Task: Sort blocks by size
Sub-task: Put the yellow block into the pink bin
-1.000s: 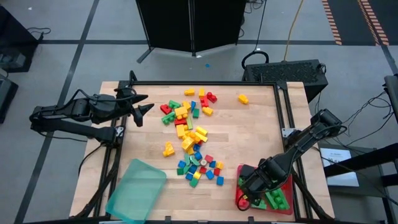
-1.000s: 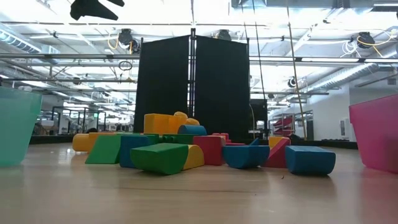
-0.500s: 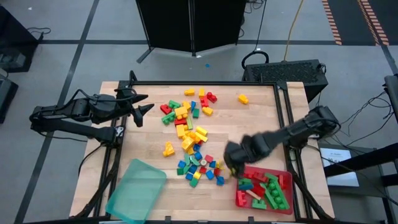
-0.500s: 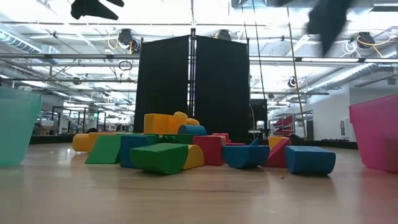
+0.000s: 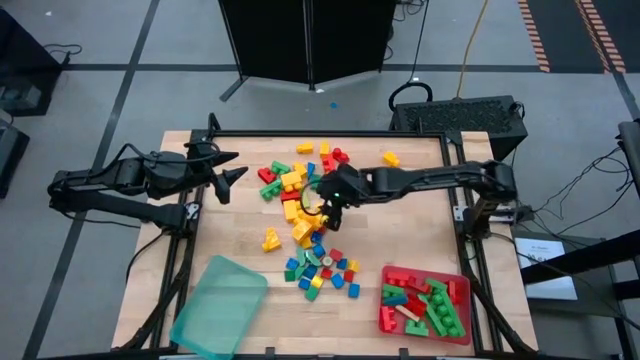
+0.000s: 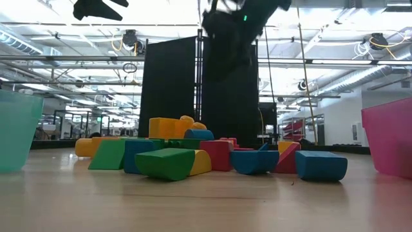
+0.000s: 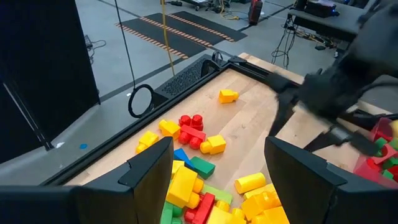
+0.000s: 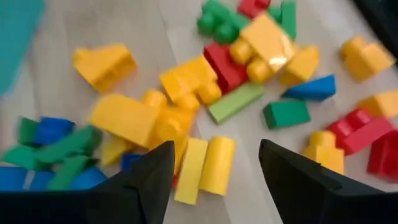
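Many red, yellow, green and blue blocks (image 5: 305, 215) lie in a loose pile on the wooden table, also shown in the right wrist view (image 8: 186, 99) and the left wrist view (image 7: 199, 180). Several larger blocks (image 5: 425, 305) lie in the red tray (image 5: 462, 288) at the near right. My right gripper (image 5: 322, 203) hovers open and empty above the pile's middle, fingers pointing down over yellow blocks (image 8: 205, 165). My left gripper (image 5: 232, 172) is open and empty, held above the table's far left.
A translucent teal tray (image 5: 218, 305) lies at the near left corner. A lone yellow block (image 5: 390, 158) lies at the far right. A black frame (image 5: 455, 170) runs along the table's far and right edges. Bare wood lies right of the pile.
My right gripper has swung from over the red tray at the near right toward the table's left and far edge, and now hangs over the middle of the pile. The blocks on the table have not moved.
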You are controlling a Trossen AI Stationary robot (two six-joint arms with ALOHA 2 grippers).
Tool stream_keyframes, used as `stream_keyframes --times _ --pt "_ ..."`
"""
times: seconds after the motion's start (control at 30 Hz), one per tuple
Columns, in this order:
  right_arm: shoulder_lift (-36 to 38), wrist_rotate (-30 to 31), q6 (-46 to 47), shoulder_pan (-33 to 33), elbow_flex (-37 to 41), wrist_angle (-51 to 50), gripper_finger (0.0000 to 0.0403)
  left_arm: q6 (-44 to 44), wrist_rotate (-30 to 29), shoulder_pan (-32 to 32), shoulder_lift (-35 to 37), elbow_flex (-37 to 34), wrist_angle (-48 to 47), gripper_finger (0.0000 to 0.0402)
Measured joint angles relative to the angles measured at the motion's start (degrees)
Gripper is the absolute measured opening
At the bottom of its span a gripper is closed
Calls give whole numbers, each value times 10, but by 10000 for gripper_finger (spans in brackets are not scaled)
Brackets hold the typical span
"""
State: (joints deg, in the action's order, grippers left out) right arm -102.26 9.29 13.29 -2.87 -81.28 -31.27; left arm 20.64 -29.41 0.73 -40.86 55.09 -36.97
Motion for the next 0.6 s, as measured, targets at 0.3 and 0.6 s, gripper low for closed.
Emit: stream_keyframes --times 0.3,0.6 --pt "-91 -11 0 -13 1 7 228 0 0 0 0 0 0 255" --pt "-143 -22 1 -24 0 12 228 1 0 0 0 0 0 255"
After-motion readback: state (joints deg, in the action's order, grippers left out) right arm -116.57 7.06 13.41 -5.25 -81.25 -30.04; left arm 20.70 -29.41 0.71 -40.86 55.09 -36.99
